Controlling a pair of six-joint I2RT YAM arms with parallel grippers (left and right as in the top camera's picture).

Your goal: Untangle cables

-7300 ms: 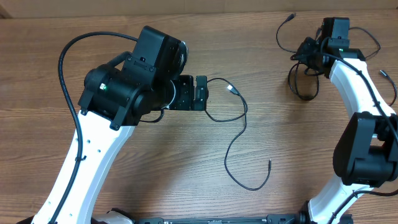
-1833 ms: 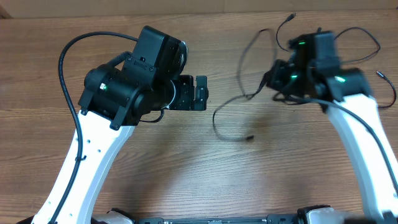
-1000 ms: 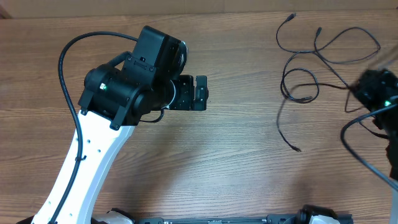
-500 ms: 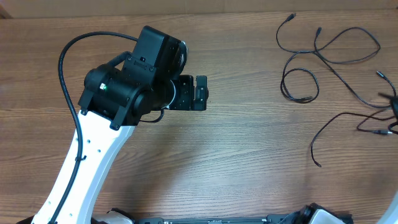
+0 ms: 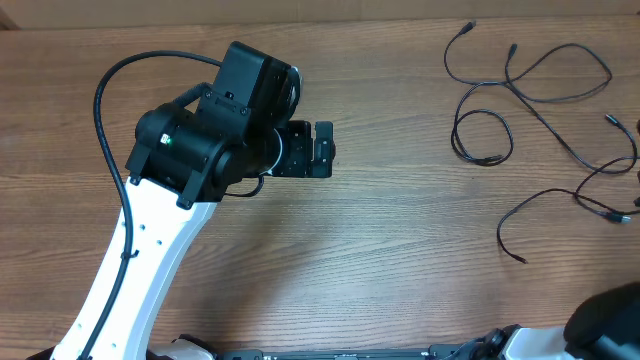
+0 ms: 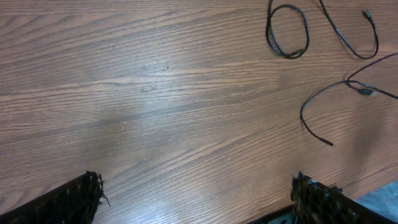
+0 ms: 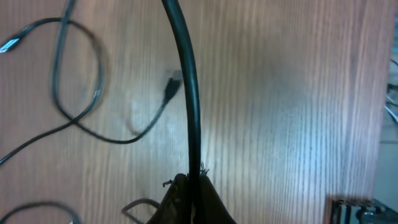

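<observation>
L fingers point(image 6: 317, 200) wide, empty; cables point(image 5: 540, 118) sprawl well off to the right, nearer R fingers point(image 7: 180, 199), pinched shut on one strand.

A wood-grain table point(image 5: 420, 300) fills the overhead view, soft glare point(image 5: 330, 270) near its middle. Beyond its far edge runs a pale tan strip point(image 5: 330, 8).

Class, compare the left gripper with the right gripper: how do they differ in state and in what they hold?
The left gripper is open and empty; the right gripper is shut on a black cable. The left gripper is over bare table; the right gripper is over loose cables. Both face the table.
</observation>
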